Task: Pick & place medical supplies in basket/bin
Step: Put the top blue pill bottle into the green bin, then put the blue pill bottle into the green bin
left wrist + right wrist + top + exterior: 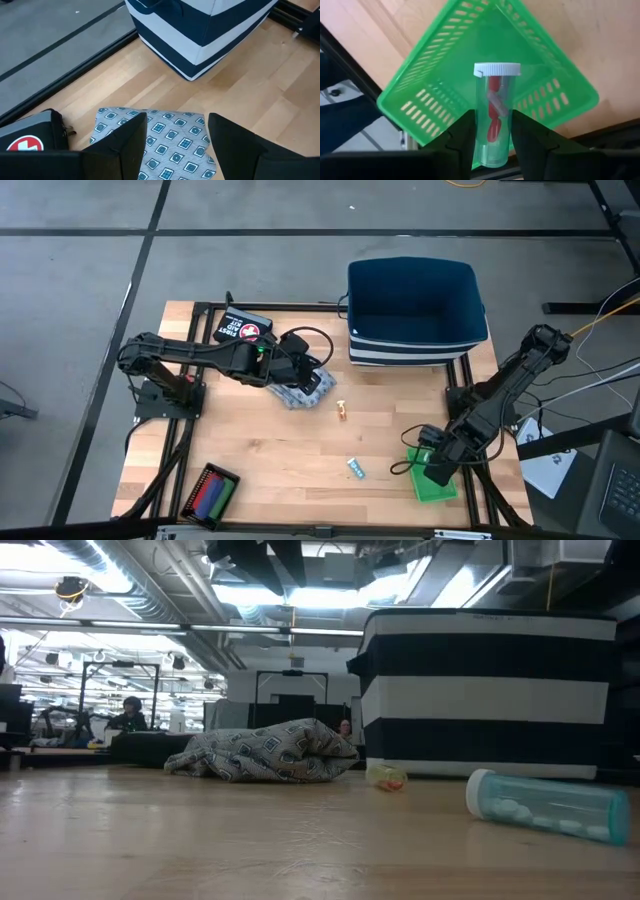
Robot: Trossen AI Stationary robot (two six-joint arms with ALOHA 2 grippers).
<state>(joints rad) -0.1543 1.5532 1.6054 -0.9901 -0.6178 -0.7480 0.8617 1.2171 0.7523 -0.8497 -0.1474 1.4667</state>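
My left gripper (300,375) (177,120) hovers open over the grey-blue patterned cloth (303,388) (172,147); its fingers stand above the cloth without touching. The cloth lies bunched on the table (265,752). My right gripper (437,465) (492,120) is shut on a clear vial (495,100) with a white cap and red capsules inside, over the green basket (436,485) (450,80). The teal-white tube (355,469) (550,808) and the tiny tan item (342,411) (387,778) lie on the wood. My right gripper pinches the vial's clear body (484,127) between its two fingers (462,135), on the half away from the cap. The fingers lie along the vial, and the white cap (496,69) points out ahead of them over the basket's floor. Whether the vial touches the basket I cannot tell.
A dark blue bin with striped sides (415,305) (490,690) stands at the far edge. A black first-aid pouch (245,330) lies beside the left arm. A small dark tray (210,492) with red, green and blue pieces sits near the left front corner.
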